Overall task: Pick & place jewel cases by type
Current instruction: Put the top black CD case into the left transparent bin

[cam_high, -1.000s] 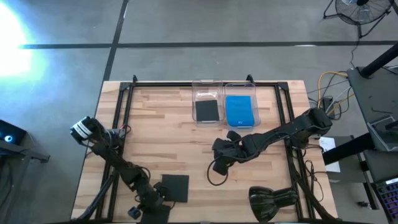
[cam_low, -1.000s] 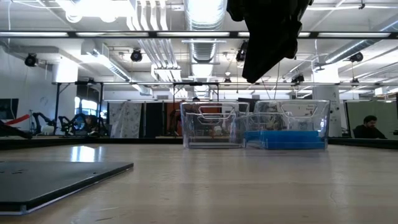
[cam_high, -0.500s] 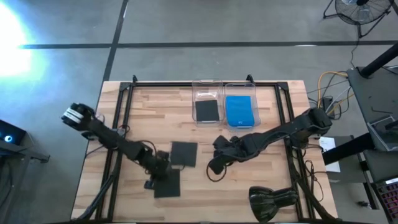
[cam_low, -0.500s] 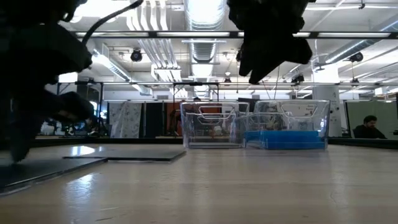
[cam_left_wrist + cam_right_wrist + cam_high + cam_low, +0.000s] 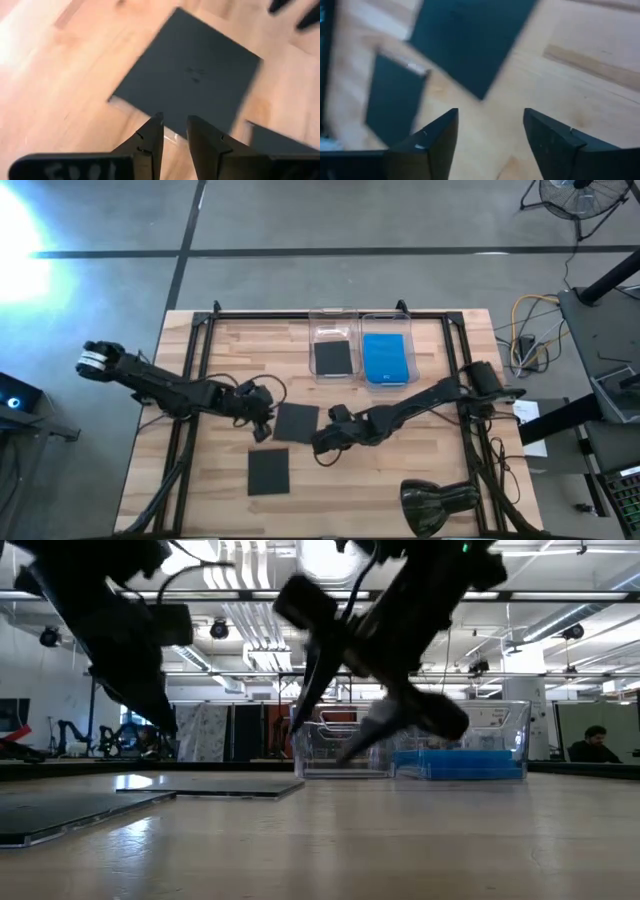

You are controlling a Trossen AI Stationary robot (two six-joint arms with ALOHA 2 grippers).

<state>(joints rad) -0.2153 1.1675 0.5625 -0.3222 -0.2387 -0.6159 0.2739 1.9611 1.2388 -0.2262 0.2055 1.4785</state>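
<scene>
Two dark grey jewel cases lie flat on the wooden table: one at mid-table (image 5: 297,423) (image 5: 190,75) (image 5: 470,40), one nearer the near edge (image 5: 268,472) (image 5: 395,100). Another dark case (image 5: 333,357) lies in the left clear bin and a blue case (image 5: 385,358) (image 5: 460,762) in the right bin. My left gripper (image 5: 262,418) (image 5: 174,132) hovers at the mid-table case's left edge, its fingers a narrow gap apart. My right gripper (image 5: 322,442) (image 5: 490,130) hangs open just right of that case. In the low view both are above the tabletop.
The two clear bins (image 5: 345,315) stand side by side at the far edge. Black frame rails (image 5: 195,370) run along the table's left, right and far sides. A dark lamp-like object (image 5: 435,505) sits at the near right corner. Bare wood lies between bins and cases.
My left arm has swung from the near edge up toward mid-table and now sits at the left edge of a dark case lying there. A second dark case now lies near the near edge. My right gripper has moved left toward the mid-table case.
</scene>
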